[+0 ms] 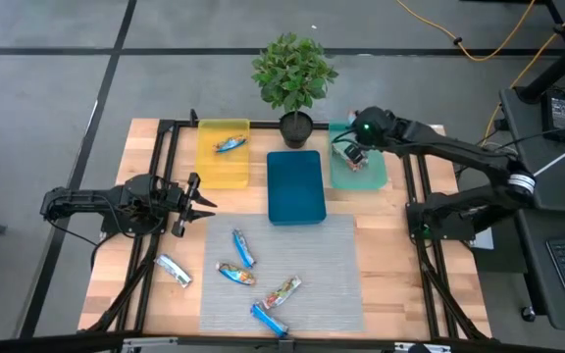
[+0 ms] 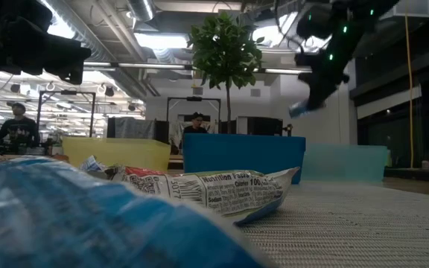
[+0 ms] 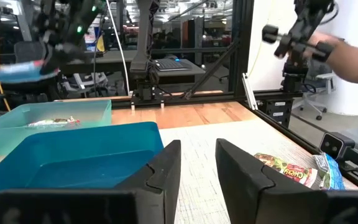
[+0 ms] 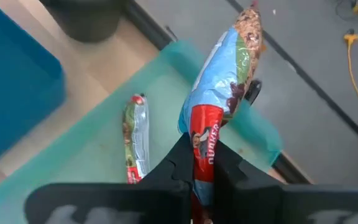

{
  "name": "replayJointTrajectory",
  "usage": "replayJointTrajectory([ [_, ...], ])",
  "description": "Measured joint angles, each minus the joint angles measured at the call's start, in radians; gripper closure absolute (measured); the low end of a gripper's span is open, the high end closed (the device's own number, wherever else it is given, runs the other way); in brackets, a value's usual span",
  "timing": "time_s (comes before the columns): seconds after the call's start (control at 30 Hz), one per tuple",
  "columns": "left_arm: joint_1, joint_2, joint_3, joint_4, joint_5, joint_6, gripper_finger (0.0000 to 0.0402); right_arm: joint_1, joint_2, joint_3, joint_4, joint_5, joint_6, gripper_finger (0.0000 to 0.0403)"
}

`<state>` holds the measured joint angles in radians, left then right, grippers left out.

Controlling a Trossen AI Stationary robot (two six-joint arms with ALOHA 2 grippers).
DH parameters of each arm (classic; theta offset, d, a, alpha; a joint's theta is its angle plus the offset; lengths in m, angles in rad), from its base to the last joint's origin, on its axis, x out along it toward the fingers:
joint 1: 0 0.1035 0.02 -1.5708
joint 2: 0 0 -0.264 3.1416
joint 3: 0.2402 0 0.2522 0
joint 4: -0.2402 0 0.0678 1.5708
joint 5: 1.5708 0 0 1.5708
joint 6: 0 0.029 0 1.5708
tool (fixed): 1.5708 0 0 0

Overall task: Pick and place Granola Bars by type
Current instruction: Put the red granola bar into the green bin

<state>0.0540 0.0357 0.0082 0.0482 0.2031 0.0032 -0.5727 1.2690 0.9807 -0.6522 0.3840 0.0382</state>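
Note:
My right gripper hangs over the teal tray, shut on a red and blue granola bar. In the low view that bar is in the air above the tray. One bar lies flat in the teal tray, and another bar lies in the yellow tray. Several bars lie on the grey mat, among them a blue one and a multicoloured one. A silvery bar lies on the wood. My left gripper is open, left of the blue tray. My right gripper pinches the bar between its two fingers at the red end of the wrapper. The fingers come from above, slanting down, and lie along the bar. The rest of the bar sticks out past the fingertips, tilted and lifted clear over the teal tray.
A potted plant stands at the far edge between the yellow and teal trays. Black frame rails run along both table sides. A person's arm shows beyond the table in the left wrist view.

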Motion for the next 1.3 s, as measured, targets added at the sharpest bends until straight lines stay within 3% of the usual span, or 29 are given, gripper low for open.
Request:
replayJointTrajectory([
  [0.23,0.000,0.000,0.000,0.000,0.000,0.000,0.0306,-0.059,0.073,-0.096,0.128,-0.114,-0.017,0.0363],
  [0.63,0.000,0.000,0.000,0.000,0.000,0.000,0.0304,-0.079,0.251,-0.105,0.194,-0.117,0.005,0.0381],
  [0.8,0.000,0.000,0.000,0.000,0.000,0.000,0.0307,-0.079,0.319,-0.105,0.212,-0.116,0.005,0.0353],
  [0.97,0.000,0.000,0.000,0.000,0.000,0.000,0.0308,-0.079,0.363,-0.105,0.222,-0.116,0.006,0.0352],
  [1.13,0.000,0.000,0.000,0.000,0.000,0.000,0.0304,-0.079,0.374,-0.105,0.223,-0.116,-0.019,0.0348],
  [1.3,0.000,0.000,0.000,0.000,0.000,0.000,0.0307,-0.079,0.372,-0.105,0.223,-0.116,-0.021,0.0318],
])
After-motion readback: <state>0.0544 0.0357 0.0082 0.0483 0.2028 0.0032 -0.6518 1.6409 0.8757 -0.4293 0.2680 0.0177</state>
